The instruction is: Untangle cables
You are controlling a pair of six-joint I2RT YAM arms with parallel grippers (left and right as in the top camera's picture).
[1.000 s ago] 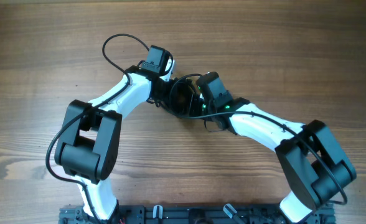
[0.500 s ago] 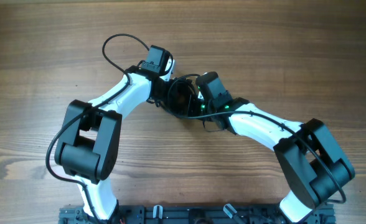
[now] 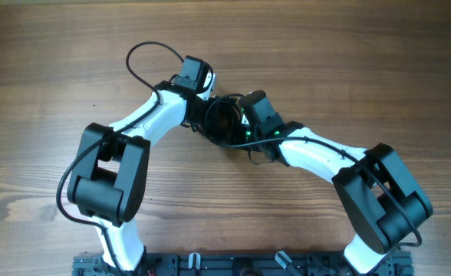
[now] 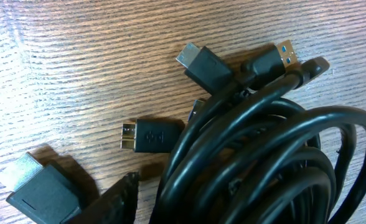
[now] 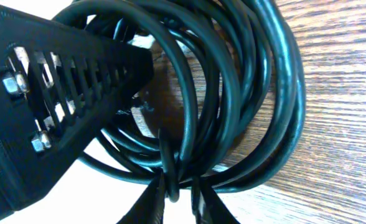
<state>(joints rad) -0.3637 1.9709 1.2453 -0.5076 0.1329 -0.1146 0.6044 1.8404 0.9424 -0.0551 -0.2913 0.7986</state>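
Mid-table, overhead: both arms reach inward and meet over the cables (image 3: 222, 121), a tight black coil on the wood table (image 3: 363, 61). Left gripper (image 3: 205, 113) sits at the coil's left edge, right gripper (image 3: 239, 123) at its right edge. Fingers are hidden from above.

Left wrist: the coil fills the lower right, lying on the table. Plugs (image 4: 152, 135) lie beside it on bare wood: two near the top, one mid-frame, a larger one at lower left. One black finger (image 4: 117, 199) shows at the bottom edge, against the coil. Its partner is unseen, so the gap cannot be told.

Right wrist: fingers (image 5: 149, 202) nearly together, pinching one strand at the coil's lower edge. A slotted part (image 5: 65, 93) with screws overlaps the coil's left side.
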